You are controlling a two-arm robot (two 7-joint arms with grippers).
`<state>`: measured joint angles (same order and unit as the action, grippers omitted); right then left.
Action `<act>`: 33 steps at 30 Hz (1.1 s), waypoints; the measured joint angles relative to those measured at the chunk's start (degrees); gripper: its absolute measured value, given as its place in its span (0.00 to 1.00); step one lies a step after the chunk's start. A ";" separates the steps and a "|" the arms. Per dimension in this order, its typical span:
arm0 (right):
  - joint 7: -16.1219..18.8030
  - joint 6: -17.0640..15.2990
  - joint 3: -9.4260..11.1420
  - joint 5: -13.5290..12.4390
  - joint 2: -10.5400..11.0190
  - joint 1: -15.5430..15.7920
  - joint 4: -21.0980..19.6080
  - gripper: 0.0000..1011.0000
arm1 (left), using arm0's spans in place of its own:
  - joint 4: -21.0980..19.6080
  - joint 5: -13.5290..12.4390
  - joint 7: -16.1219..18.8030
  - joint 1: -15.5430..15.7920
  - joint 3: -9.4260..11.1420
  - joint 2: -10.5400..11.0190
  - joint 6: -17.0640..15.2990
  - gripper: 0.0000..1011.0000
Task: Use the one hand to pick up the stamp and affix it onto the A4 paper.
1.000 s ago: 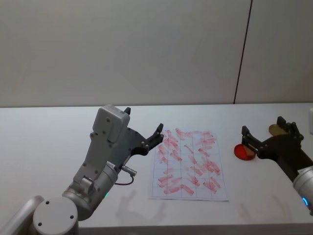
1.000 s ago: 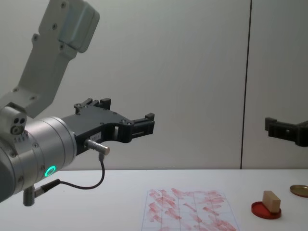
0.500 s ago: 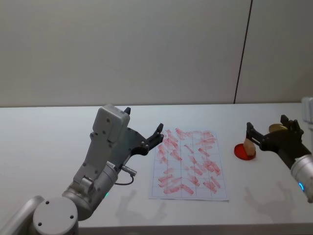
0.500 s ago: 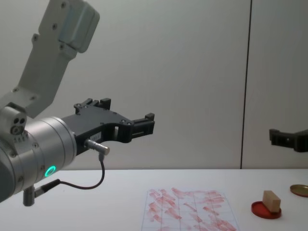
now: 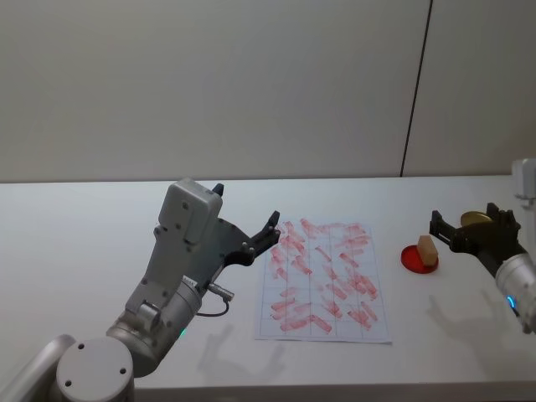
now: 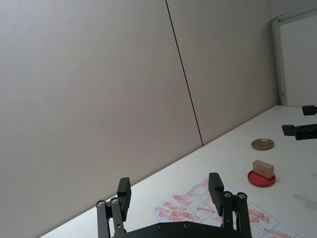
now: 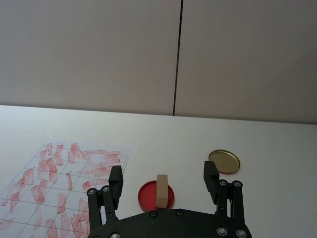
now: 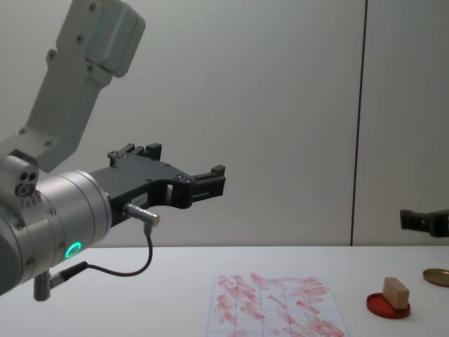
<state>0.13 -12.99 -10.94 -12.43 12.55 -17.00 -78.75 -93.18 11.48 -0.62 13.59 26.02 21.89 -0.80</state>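
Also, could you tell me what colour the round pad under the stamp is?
The pad is red, clearest in the right wrist view.

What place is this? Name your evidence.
Probably a robotics test lab: white table, bare grey wall panels, a white gridded paper sheet covered in red stamp marks, and the right pincer open near a tan wooden stamp block on a round red ink pad.

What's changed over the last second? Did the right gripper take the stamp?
No. The right gripper, open and empty, moved down toward the stamp, and sits lower in the chest view. The stamp stayed on the red ink pad; the A4 paper and left gripper are unchanged.
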 joint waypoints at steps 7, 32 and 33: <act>-0.06 -0.56 0.24 -0.54 -1.05 -3.00 5.38 0.99 | 0.00 0.00 0.00 0.00 0.00 0.00 0.00 0.98; -0.62 0.57 -0.12 0.07 -4.55 -13.26 25.84 0.99 | 0.00 0.00 0.00 0.00 0.00 0.00 0.00 0.98; -0.61 1.00 -0.19 0.21 -4.77 -13.97 27.23 0.99 | 0.00 0.00 0.00 0.00 0.00 0.00 0.00 0.98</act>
<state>-0.48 -12.00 -11.14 -12.22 7.78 -30.97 -51.51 -93.18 11.48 -0.62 13.59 26.02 21.89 -0.80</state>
